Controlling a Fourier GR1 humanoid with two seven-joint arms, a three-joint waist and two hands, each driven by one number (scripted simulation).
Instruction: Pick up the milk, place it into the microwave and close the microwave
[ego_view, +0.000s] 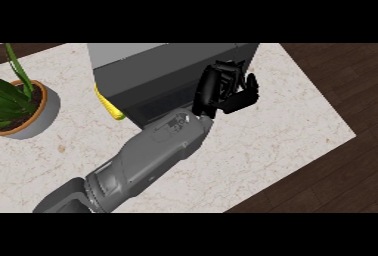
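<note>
Milk: not visible anywhere in the head view. No carton shows on the counter. It may be behind the hand or already inside the microwave; which of the two, cannot tell.

Microwave: dark grey box at the far middle of the counter, seen from above. Its front face is turned toward the robot and slants toward the view's lower left. Door state is not readable from this angle, since no open cavity or swung-out door is clearly visible.

Left hand: black, sitting against the microwave's right front corner and overlapping its front edge. Taken as the left because its grey forearm comes in from the view's lower left and crosses diagonally up and right. Whether it is clamped on something or empty, cannot tell, as it reads only as a dark mass. Right hand: not in view.

Key relation: the hand lies at the right end of the microwave's front, so the front face runs away from it toward the left. Judgement: if the milk is already inside, what is left is a sweep of the door; if not, the carton has to be found first.

Surroundings: a yellow object peeks out at the microwave's left front corner, mostly hidden. A potted plant stands well apart at the left edge.
</note>
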